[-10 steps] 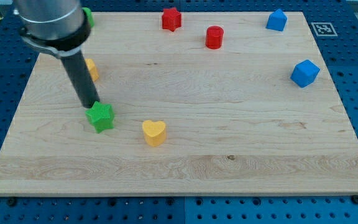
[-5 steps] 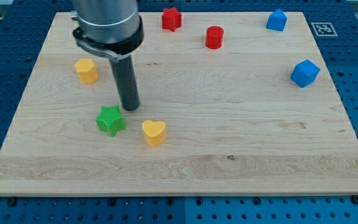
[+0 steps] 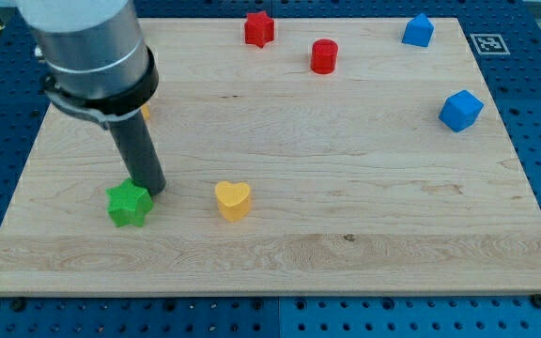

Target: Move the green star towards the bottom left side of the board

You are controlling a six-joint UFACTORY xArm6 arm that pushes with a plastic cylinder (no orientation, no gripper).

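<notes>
The green star (image 3: 128, 204) lies on the wooden board (image 3: 346, 235) at the lower left. My tip (image 3: 151, 191) stands right against the star's upper right side. The dark rod rises from it up and to the left into the grey arm body, which covers the board's upper left corner.
A yellow heart (image 3: 233, 200) lies to the right of the star. A yellow block (image 3: 145, 110) is mostly hidden behind the arm. A red star (image 3: 259, 28) and a red cylinder (image 3: 323, 56) lie at the top. Two blue blocks (image 3: 418, 30) (image 3: 460, 110) lie at the right.
My tip has moved left and down. The green star has slid down and to the left, away from the yellow heart. The arm now hides most of the yellow block.
</notes>
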